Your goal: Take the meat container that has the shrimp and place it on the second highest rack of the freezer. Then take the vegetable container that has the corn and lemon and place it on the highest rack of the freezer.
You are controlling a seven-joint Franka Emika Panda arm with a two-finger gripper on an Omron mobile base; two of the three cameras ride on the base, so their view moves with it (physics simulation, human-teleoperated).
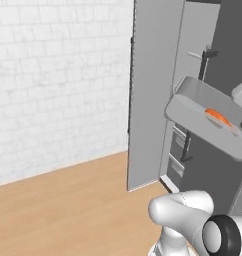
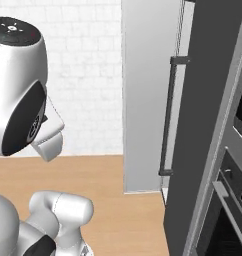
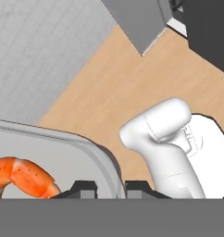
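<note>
The meat container (image 1: pixel 200 112) is a grey tray held up in the air, tilted, in front of the freezer (image 1: pixel 153 90), whose door stands open. The orange-pink shrimp (image 1: pixel 217 116) lies inside it near the right end. In the hand view my gripper (image 3: pixel 111 189) is shut on the tray's rim, one dark fingertip (image 3: pixel 86 187) inside the container (image 3: pixel 63 152) and the other outside it. The shrimp (image 3: pixel 23 178) lies just left of the fingers. The vegetable container with the corn and lemon is out of view.
The freezer door (image 2: pixel 143 100) with its long dark handle (image 2: pixel 167 115) stands at the middle. A dark wall oven (image 2: pixel 228 200) sits at the right. White brick wall (image 1: pixel 58 80) and wooden floor (image 1: pixel 68 210) lie to the left.
</note>
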